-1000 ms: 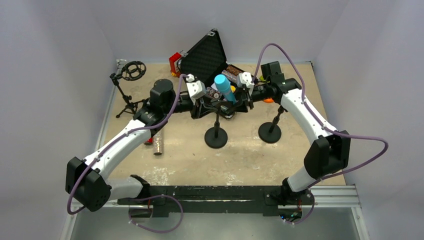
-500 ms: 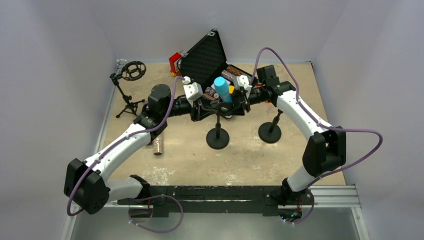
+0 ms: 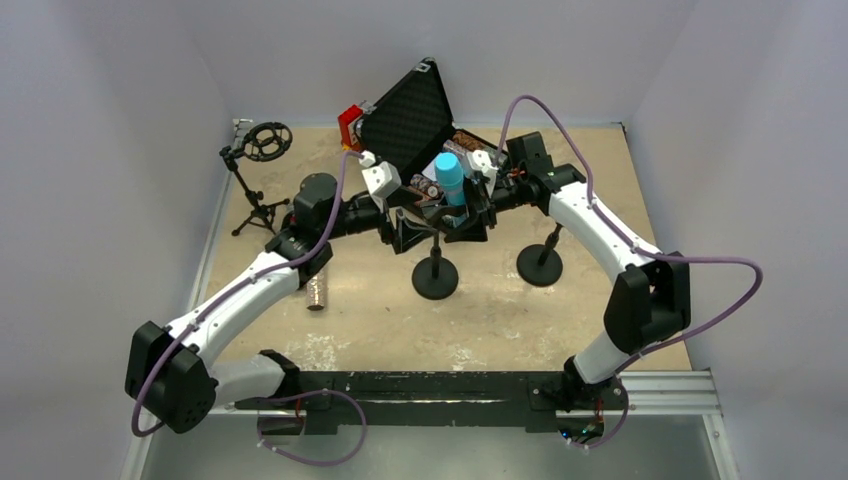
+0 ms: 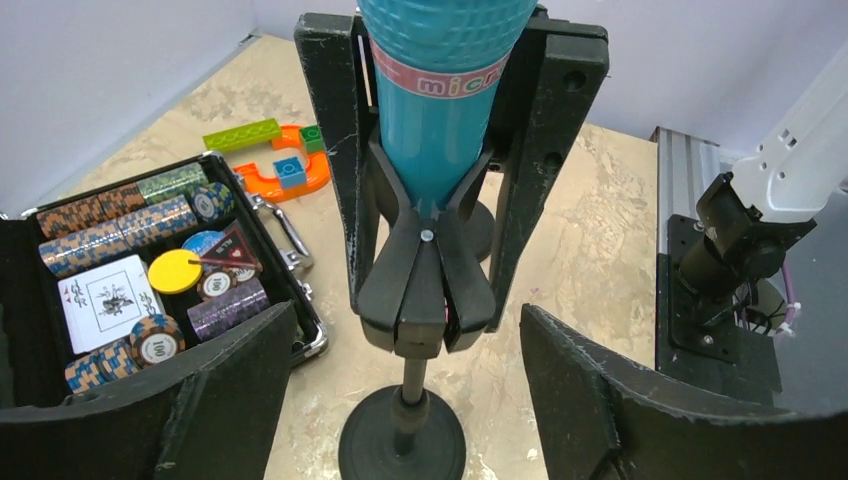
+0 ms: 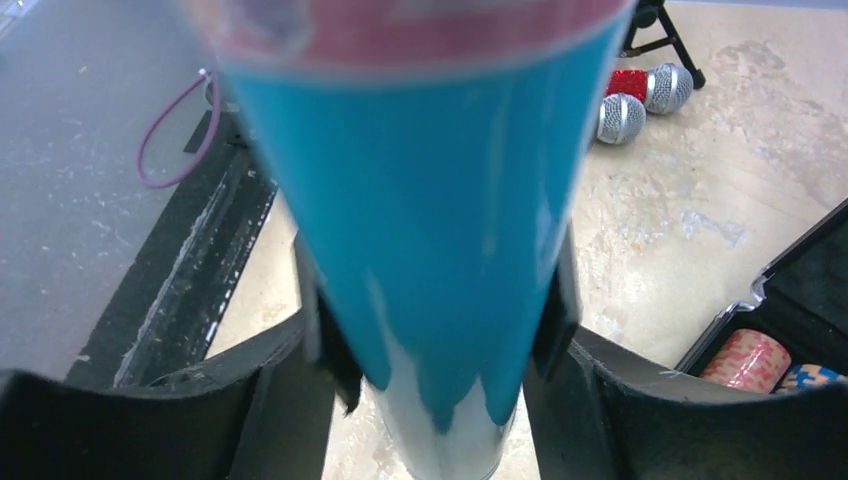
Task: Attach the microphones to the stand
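R pincer (image 5: 440,350) open around blue mic (image 4: 440,110); mic sits head-up btwn its fingers, tail seated in clip (image 4: 425,270) of stand (image 4: 402,440). L pincer (image 4: 408,330) spread wide, near stand at its 9 o'clock. Red mic (image 5: 650,87) & silver mic (image 5: 620,118) lie on table (image 3: 380,320), 8 o'clock of stand.

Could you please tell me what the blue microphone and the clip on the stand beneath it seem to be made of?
The blue microphone looks like glossy moulded plastic: uniform colour, soft highlights, a gridded texture near the top. The stand clip seems matte black plastic or rubber, dull, with a small metal pin; I cannot tell which.
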`<state>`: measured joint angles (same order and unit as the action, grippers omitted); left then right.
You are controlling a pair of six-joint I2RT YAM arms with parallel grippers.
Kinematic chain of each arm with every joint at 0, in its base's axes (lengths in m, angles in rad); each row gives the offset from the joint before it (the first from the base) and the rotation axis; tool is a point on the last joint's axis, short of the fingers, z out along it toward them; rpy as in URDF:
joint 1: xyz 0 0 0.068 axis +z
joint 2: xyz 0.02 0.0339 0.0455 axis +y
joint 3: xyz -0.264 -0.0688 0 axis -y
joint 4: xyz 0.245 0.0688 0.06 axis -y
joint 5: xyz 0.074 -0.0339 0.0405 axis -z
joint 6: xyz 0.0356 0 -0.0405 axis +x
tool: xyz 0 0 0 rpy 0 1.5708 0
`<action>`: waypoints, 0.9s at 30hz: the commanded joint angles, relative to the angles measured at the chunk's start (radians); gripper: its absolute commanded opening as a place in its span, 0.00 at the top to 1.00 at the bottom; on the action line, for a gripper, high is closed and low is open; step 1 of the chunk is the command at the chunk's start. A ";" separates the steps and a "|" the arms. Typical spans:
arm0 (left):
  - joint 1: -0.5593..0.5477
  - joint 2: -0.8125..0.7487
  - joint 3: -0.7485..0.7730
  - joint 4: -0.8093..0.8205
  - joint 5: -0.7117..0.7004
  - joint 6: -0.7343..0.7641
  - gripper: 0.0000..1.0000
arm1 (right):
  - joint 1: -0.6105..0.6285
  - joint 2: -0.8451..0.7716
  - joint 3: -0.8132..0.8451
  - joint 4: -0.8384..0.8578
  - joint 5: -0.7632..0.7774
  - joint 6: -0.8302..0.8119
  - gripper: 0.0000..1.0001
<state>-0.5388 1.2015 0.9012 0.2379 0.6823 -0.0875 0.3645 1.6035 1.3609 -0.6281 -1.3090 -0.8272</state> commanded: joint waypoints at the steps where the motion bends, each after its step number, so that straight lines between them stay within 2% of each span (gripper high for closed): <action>1: 0.002 -0.068 0.005 -0.015 -0.021 0.006 0.13 | -0.005 -0.048 0.008 -0.001 0.000 0.035 0.33; 7: 0.003 -0.184 0.012 -0.147 -0.051 0.082 0.12 | -0.026 -0.081 0.086 -0.110 0.068 -0.028 0.26; 13: 0.003 -0.368 -0.026 -0.347 -0.106 0.116 0.11 | -0.028 -0.079 0.200 -0.273 0.055 -0.164 0.24; 21: 0.003 -0.625 -0.141 -0.461 -0.213 0.011 0.08 | -0.017 -0.029 0.310 -0.402 0.001 -0.223 0.24; 27: 0.003 -0.710 -0.174 -0.485 -0.291 -0.042 0.07 | -0.006 -0.028 0.296 -0.344 0.012 -0.173 0.31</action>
<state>-0.5388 0.5179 0.7429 -0.2203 0.4633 -0.0731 0.3470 1.5661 1.6390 -0.9783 -1.2747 -1.0115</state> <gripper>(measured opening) 0.923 0.711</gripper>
